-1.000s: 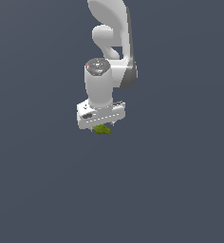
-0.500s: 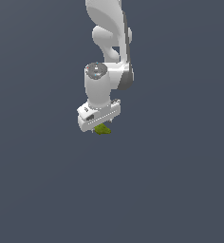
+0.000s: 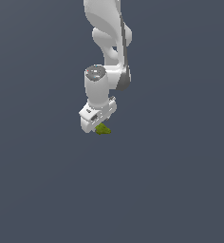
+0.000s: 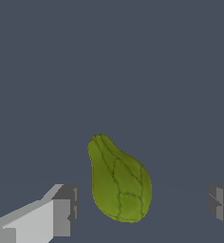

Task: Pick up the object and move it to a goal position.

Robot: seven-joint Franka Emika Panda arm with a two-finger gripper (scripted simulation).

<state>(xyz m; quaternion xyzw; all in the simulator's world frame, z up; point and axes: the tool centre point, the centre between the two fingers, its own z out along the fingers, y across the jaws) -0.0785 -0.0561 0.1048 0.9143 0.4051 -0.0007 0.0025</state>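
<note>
The object is a tiny yellow-green lump lying on the dark grey floor, just under the white hand of my arm in the exterior view. In the wrist view the object looks pear-shaped with ridged skin. My gripper stands open. One grey fingertip and the other fingertip sit on either side of the lump, with clear gaps to it. From the exterior view my gripper hovers right over the object and hides part of it.
A plain dark grey floor fills both views. The white arm comes down from the top of the exterior view.
The arm has shifted slightly and turned at the wrist, while the hand has stayed low over the lump. The lump has not moved.
</note>
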